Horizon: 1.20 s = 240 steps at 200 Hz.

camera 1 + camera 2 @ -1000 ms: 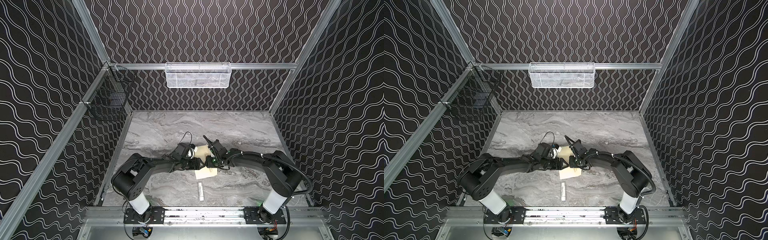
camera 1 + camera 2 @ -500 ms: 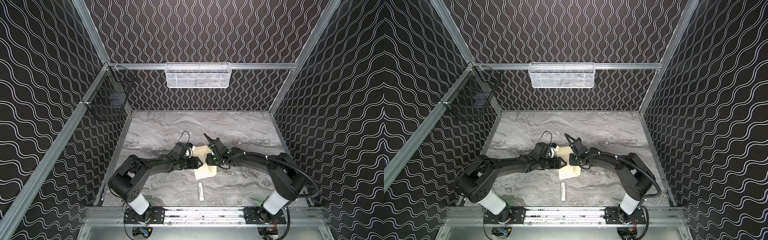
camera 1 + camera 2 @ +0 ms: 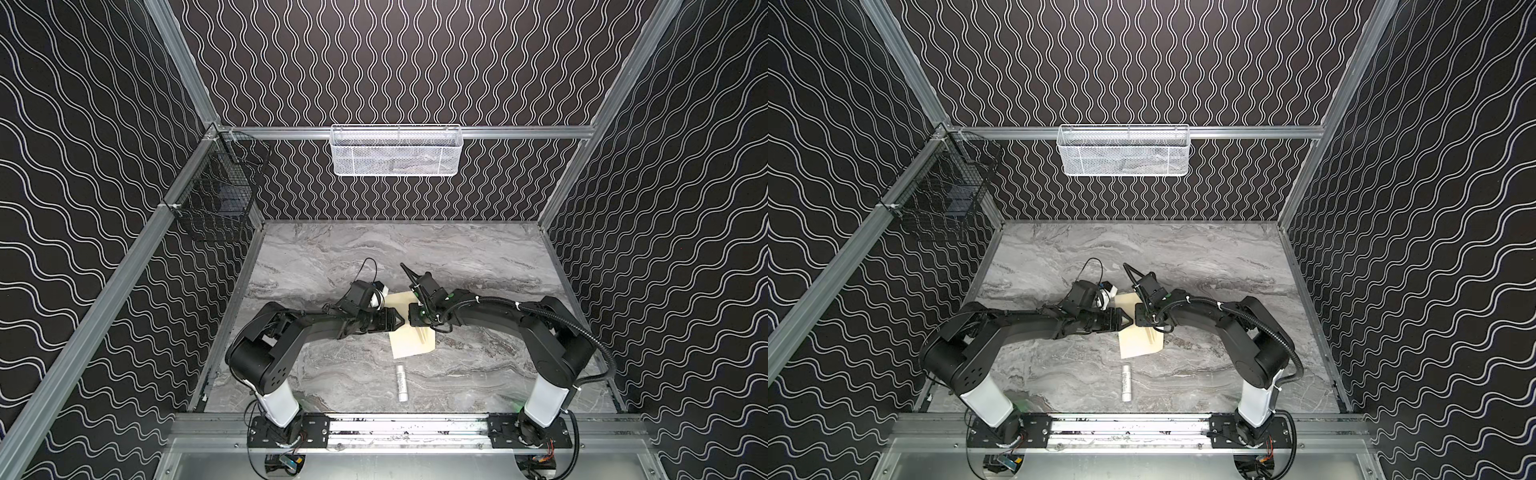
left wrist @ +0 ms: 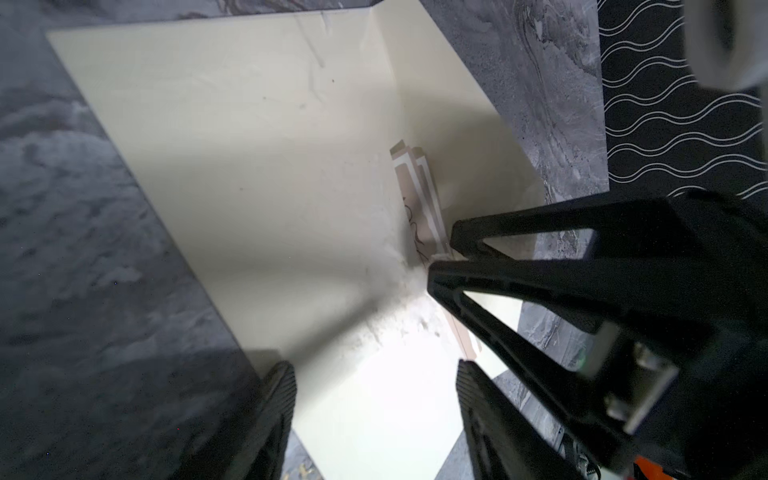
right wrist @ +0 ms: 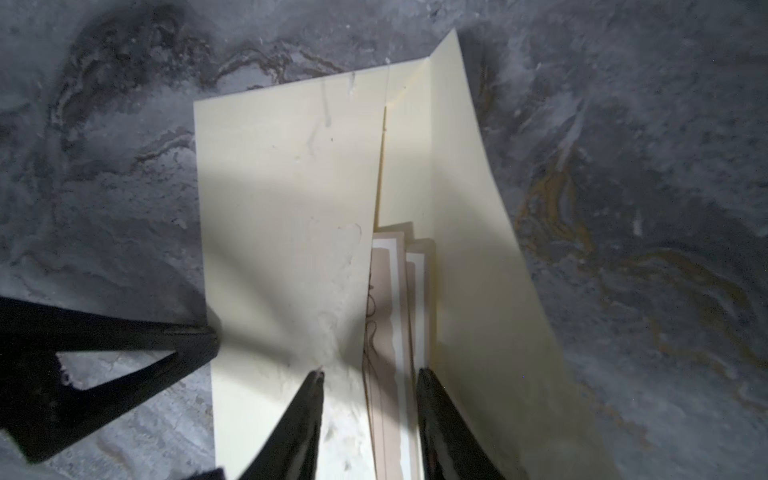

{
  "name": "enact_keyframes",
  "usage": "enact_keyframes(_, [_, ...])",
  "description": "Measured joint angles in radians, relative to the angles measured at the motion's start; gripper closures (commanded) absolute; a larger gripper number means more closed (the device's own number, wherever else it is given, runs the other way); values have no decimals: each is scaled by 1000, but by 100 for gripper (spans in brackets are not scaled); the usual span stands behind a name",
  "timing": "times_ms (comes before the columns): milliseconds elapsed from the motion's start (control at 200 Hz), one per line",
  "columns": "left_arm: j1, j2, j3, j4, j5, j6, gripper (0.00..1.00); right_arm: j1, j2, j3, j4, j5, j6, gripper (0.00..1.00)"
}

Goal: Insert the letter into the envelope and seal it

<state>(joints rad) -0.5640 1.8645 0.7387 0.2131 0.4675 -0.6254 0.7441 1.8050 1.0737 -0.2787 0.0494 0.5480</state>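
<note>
Envelope (image 3: 411, 347) (image 3: 1138, 345) sits mid-table, but nearest the front edge comes a small white stick (image 3: 402, 382), lying flat on the grey marble table (image 3: 478, 257), close to the cream paper but apart from it.

Just behind the stick, the envelope lies flat. Its near part is bare, and its middle is covered in both top views by the two grippers, which meet tip to tip above it.

The left gripper (image 3: 398, 323) (image 4: 374, 368) has its fingers spread wide, with the envelope's face beneath them and nothing between them.

The right gripper (image 3: 413, 323) (image 5: 368, 372) has its fingers partly spread at the envelope's mouth. One tip is at the front panel and the other is inside the pocket, and I cannot tell whether either presses the paper.

The letter (image 5: 386, 291) (image 4: 419, 199) is tucked into the pocket (only its tan, bordered edges peek out), between those two tips. The flap (image 5: 457, 208) stands up, unsealed.

Farther back, a black wire basket (image 3: 216, 195) hangs on the left wall. A white mesh basket (image 3: 395, 151) hangs on the far rail.
</note>
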Motion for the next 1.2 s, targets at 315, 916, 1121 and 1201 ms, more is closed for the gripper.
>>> enact_keyframes(315, [0, 5, -9, 27, 16, 0, 34, -5, 25, -6, 8, -7, 0, 60])
enact_keyframes(916, [-6, -11, -36, 54, 27, -12, 34, 9, 27, -13, 43, -30, 9, 60])
enact_keyframes(1121, [-6, -26, -46, 47, 23, -24, 33, 12, 12, -8, 25, -32, 9, 59])
enact_keyframes(1201, [-6, -36, -47, 37, 18, -24, 32, 13, -25, -2, 8, -32, 7, 58])
